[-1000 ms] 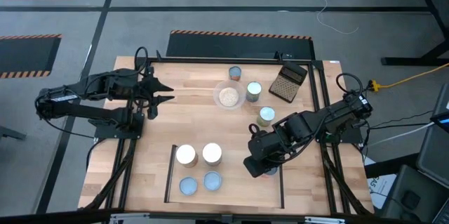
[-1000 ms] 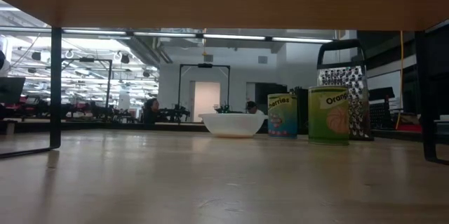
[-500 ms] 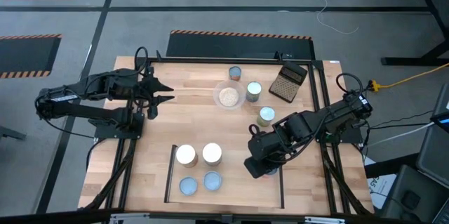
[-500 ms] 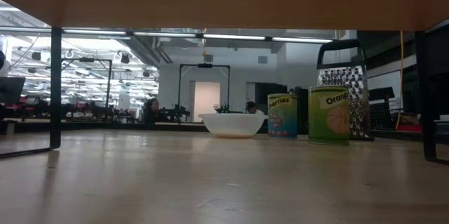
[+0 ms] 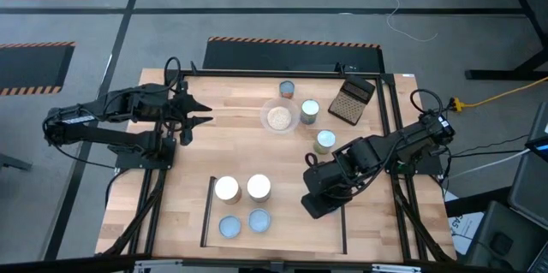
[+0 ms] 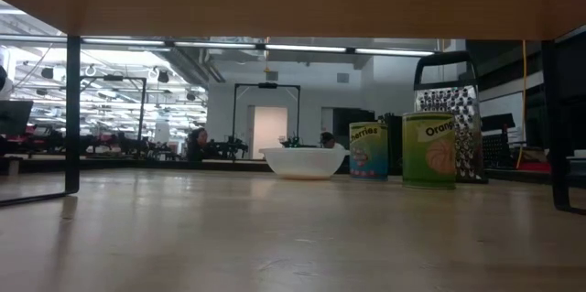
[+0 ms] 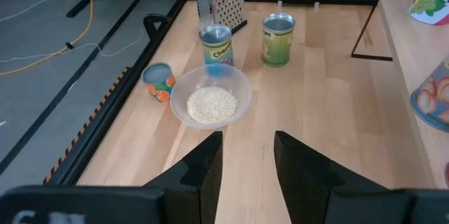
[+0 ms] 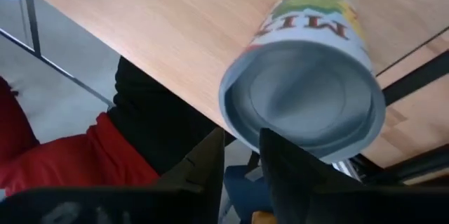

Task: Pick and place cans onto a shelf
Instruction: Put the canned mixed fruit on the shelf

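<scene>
The shelf (image 5: 208, 213) is a light-wood board with black bars, at the table's near middle. Several cans (image 5: 226, 189) stand on its left half. Another can (image 8: 309, 97), with a red-lettered white label and a pale top, stands near the shelf's right edge. My right gripper (image 5: 317, 206) hangs over it and hides it in the high view. In the right wrist view its fingers (image 8: 242, 143) stand a narrow gap apart at the can's top rim. Three cans (image 5: 309, 111) stand on the table at the far right. My left gripper (image 5: 201, 110) waits open at the far left. My right gripper comes at the can from above, slanting down, with its fingertips (image 8: 273, 147) at the near part of the top rim (image 8: 235, 129). Whether they touch the rim I cannot tell. The can stands on the shelf board.
A clear bowl of grains (image 5: 279, 117) and a dark grater (image 5: 352, 100) sit at the far right among the loose cans. The shelf's right bar (image 5: 342, 213) runs just beside my right gripper. Bare wood lies between the shelf and the bowl.
My right gripper has tipped a little toward the table's near right. The pale-blue can top that showed beside it in the high view is now hidden under it. The left arm and the other cans have kept still.
</scene>
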`<state>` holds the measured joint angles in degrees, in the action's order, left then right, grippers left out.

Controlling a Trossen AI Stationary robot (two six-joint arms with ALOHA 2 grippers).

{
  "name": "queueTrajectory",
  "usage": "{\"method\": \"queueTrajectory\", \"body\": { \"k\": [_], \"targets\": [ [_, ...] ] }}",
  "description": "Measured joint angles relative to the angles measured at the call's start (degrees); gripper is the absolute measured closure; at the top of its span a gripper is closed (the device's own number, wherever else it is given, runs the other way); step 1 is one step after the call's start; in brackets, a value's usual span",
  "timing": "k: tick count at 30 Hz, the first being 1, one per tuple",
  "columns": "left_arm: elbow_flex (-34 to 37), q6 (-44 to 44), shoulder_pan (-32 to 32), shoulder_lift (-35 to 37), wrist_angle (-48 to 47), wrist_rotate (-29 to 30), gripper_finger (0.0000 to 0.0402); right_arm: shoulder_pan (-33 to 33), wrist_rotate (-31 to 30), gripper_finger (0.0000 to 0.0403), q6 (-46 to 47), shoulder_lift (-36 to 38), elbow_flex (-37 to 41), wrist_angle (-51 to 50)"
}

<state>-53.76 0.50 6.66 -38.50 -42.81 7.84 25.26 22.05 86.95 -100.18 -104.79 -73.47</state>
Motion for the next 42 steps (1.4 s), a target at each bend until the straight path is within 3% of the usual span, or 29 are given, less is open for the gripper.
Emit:
{"method": "queueTrajectory", "body": {
  "k": [16, 24, 32, 42],
  "targets": [
    [0.0, -0.1, 0.0, 0.0, 0.0, 0.0, 0.0280, 0.0, -3.3, 0.0317, -0.6, 0.0, 0.1, -1.7],
    [0.0, -0.1, 0.0, 0.0, 0.0, 0.0, 0.0280, -0.1, -3.0, 0.0279, -3.2, 0.0, 0.1, -2.6],
    [0.0, -0.1, 0.0, 0.0, -0.1, 0.0, 0.0280, -0.3, -0.8, 0.0273, -3.1, 0.0, 0.1, -2.6],
    [0.0, -0.1, 0.0, 0.0, -0.1, 0.0, 0.0280, -0.6, -5.9, 0.0273, -3.0, 0.0, -2.8, 2.7]
  ]
}}
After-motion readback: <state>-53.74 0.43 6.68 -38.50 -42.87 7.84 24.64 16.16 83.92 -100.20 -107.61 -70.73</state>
